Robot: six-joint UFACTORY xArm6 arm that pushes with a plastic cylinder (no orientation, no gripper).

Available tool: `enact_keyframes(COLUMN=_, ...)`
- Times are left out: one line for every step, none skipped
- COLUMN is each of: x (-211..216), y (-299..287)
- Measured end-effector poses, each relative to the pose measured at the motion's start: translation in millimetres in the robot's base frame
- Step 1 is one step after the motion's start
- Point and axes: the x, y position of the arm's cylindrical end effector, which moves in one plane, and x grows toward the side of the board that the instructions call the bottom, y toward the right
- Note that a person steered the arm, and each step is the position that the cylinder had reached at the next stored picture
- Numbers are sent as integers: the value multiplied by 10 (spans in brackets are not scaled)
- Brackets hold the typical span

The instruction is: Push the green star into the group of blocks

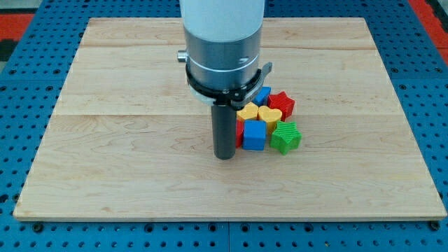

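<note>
The green star (285,136) lies on the wooden board at the lower right of a tight cluster, just short of the blue cube (255,135) on its left. Above them are a yellow heart (269,115), a yellow block (247,112), a red star (282,103) and a blue block (263,94). A red block (239,132) peeks out between the rod and the blue cube. My tip (225,156) rests on the board just left of the cluster, beside the red block and blue cube, well left of the green star.
The wooden board (126,126) lies on a blue pegboard surface (21,105). The arm's grey and white body (222,42) hangs over the board's upper middle and hides what is behind it.
</note>
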Motion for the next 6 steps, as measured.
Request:
enact_keyframes(x=-110, y=8)
enact_keyframes(x=111, y=-83)
enact_keyframes(x=750, y=76)
enact_keyframes(x=711, y=664)
enact_keyframes(x=489, y=1228)
enact_keyframes(x=216, y=1294)
